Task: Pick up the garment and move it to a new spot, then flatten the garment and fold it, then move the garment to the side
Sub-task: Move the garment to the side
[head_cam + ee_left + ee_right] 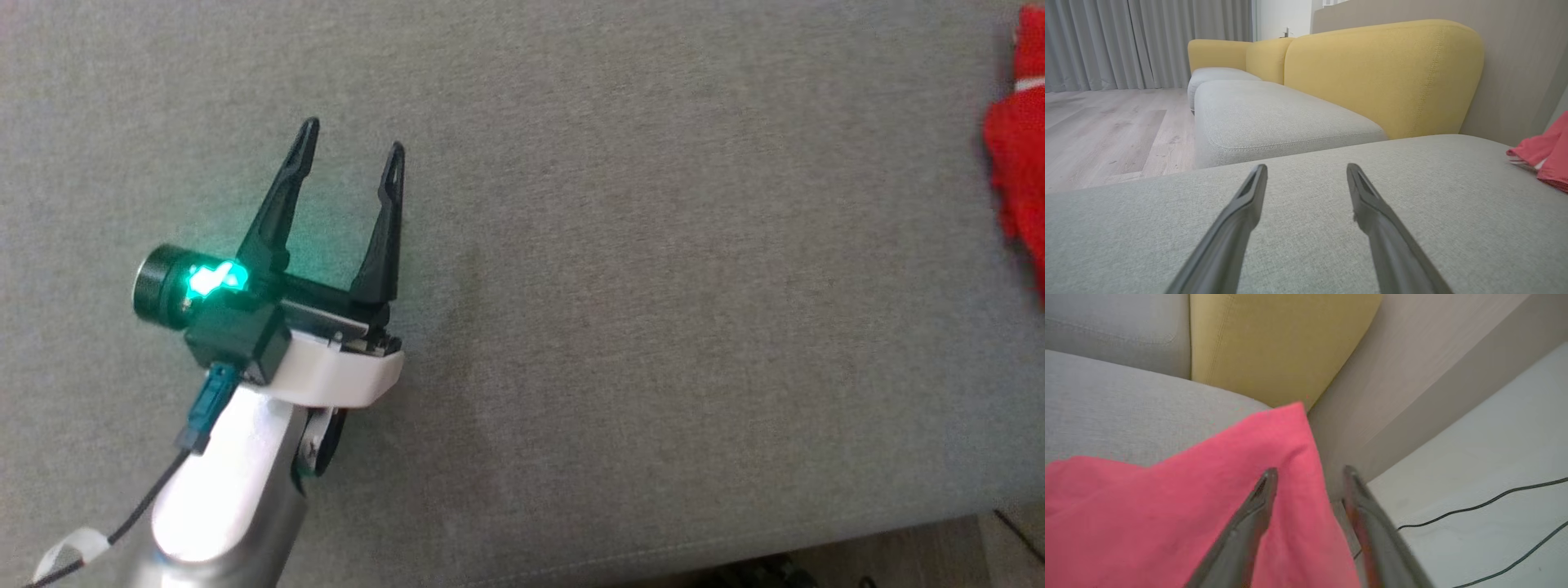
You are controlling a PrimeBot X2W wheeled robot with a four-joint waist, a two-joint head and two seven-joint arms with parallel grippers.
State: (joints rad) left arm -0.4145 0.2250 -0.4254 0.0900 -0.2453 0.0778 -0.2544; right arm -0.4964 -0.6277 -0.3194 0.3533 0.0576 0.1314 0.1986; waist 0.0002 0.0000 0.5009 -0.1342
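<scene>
The red garment (1020, 139) is seen at the 3 o'clock edge of the head view, lying on the grey cushion (653, 286). In the right wrist view the garment (1167, 506) is spread over the lower half, from 9 o'clock to 6 o'clock. One corner is pointed toward 12 o'clock, where the grey cushion (1126, 408) is met by the yellow backrest (1274, 347).

The right gripper (1309, 470) is held close above that corner, and its jaws are parted to a moderate width. The finger at 7 o'clock is seen over the cloth, and the other is seen past the cloth's edge, over the beige wall panel (1392, 396). Nothing is pinched between them. Black cables (1474, 506) are laid across the pale floor at 4 o'clock.

The left gripper (353, 137) is placed well apart from the garment, at about 9 o'clock in the head view. Its pale forearm (229, 482) is raised from 7 o'clock and its fingers are aimed toward 12 o'clock. A green light (212, 278) is lit at the wrist.

In the left wrist view the left gripper (1306, 167) is held low and nearly level over the grey cushion (1453, 204). Its jaws are spread wide, with nothing between them. The garment (1545, 153) is seen at 3 o'clock. The yellow backrest (1384, 73) is seen at 12 o'clock, a wooden floor (1106, 130) at 9 o'clock and grey curtains (1147, 41) at 10 o'clock.
</scene>
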